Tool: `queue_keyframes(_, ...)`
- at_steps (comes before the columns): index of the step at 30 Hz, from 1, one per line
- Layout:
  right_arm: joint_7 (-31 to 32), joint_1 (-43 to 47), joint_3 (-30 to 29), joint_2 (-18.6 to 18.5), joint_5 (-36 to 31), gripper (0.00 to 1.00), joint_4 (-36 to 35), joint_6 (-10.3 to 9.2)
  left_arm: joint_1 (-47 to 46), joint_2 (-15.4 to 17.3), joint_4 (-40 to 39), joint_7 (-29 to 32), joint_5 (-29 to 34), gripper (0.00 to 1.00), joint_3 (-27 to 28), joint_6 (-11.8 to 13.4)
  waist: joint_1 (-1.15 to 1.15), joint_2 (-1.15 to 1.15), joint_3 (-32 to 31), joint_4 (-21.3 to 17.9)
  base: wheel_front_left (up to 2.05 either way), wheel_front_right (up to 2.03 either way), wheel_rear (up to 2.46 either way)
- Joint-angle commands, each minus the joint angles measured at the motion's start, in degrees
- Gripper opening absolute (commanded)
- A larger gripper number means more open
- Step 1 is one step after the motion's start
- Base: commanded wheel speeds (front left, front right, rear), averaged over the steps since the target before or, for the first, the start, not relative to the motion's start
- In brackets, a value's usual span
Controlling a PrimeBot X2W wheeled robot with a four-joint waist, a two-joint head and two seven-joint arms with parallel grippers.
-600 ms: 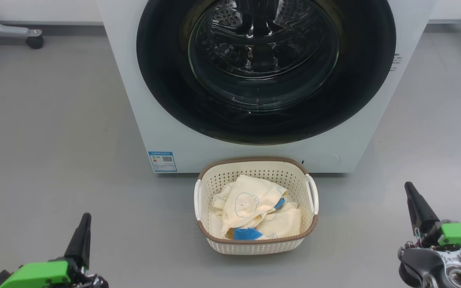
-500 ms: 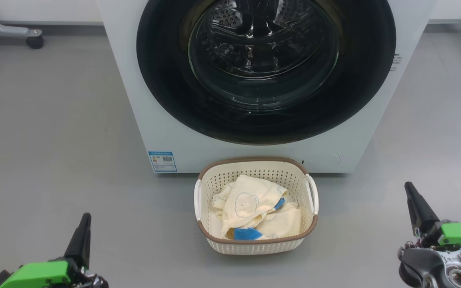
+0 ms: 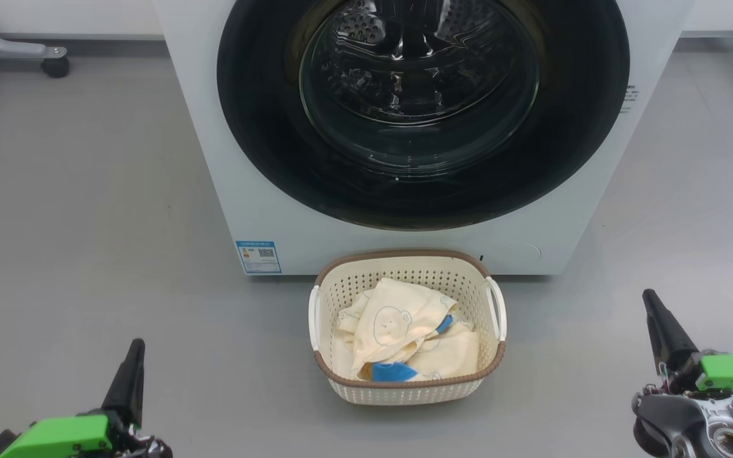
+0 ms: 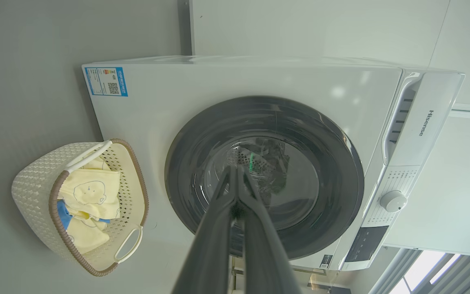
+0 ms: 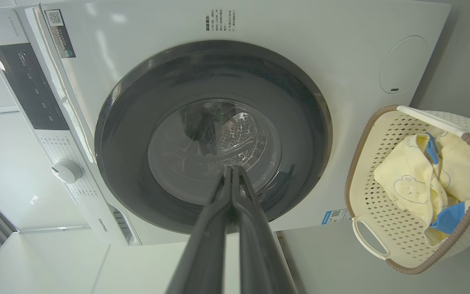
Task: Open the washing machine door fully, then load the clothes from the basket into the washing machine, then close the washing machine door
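Wrist views: left fingers [image 4: 212, 245], right fingers [image 5: 208, 245] pressed together, facing glossy round door [image 4: 300, 130] (perforated basket [image 4: 31, 183] beside).

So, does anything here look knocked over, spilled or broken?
Nothing stands out. The round glossy black door sits shut on the white boxy washing machine, the cream perforated plastic basket stands upright on the floor before it, and the pale yellow clothes lie inside it. The left gripper and right gripper are shut, empty.

Grey floor [image 3: 86, 191], white wall [image 4: 320, 28]
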Motion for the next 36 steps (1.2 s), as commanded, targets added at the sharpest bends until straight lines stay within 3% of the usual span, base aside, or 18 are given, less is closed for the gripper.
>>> queue_keyframes(1,0.32,-3.26,0.87,-0.49,-0.52,0.0,-1.79,-0.16,-2.94,0.54,-1.9,0.38,0.61,0.0,2.1,-0.41,0.0,0.0,0.0,0.0,0.0,0.0,0.0)
queue_keyframes(24,0.35,-3.26,0.84,-0.47,-0.54,0.0,-1.79,-0.16,-2.94,0.53,-1.9,0.4,0.63,0.0,2.12,-0.41,0.0,0.0,0.0,0.0,0.0,0.0,0.0)
queue_keyframes(25,0.0,0.01,-0.01,0.14,0.0,1.0,0.08,0.0,0.01,-0.02,0.08,0.05,0.0,1.0,0.02,0.02,0.0,0.0,0.0,0.0,0.0,0.0,0.0)
queue_keyframes(30,-0.13,2.28,0.4,1.09,0.01,1.0,3.37,0.02,1.83,-0.64,3.62,-0.11,0.02,1.0,-0.66,0.07,0.0,0.0,0.03,0.0,0.0,0.0,0.0)
queue_keyframes(36,-1.08,2.52,0.81,1.01,-0.06,1.0,2.3,0.01,1.84,-0.59,3.28,-1.12,0.38,1.0,-1.22,0.05,0.0,0.0,0.09,-0.01,0.0,0.0,0.0)
